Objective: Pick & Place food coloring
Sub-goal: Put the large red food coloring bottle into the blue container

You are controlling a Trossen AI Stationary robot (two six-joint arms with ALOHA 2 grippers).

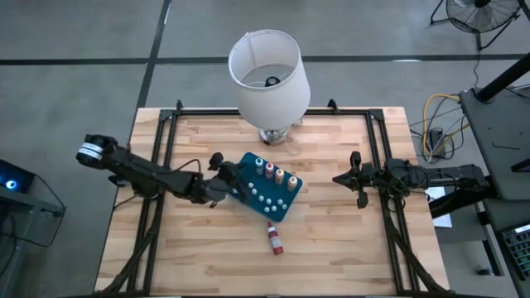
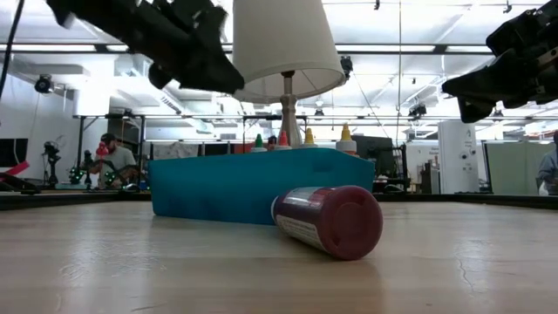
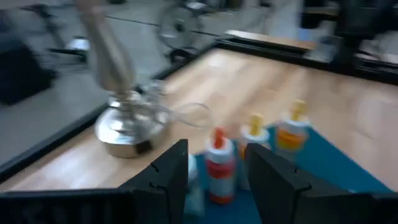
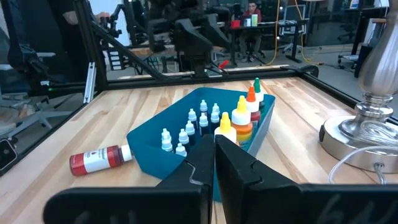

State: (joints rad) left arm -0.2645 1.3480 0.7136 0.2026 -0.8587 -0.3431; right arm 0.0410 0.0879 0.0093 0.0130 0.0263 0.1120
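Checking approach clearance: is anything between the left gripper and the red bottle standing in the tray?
Nothing visible. The left gripper, open, hangs over the tray's lamp-side end, and the red bottle shows directly between its fingers. The lamp stands off to one side, outside the tray. The right gripper waits shut at the table's right.

Four food coloring bottles, green, red, yellow and orange, stand upright in a row at the frame's centre, tips up. A fifth, red bottle lies on its side just below them.
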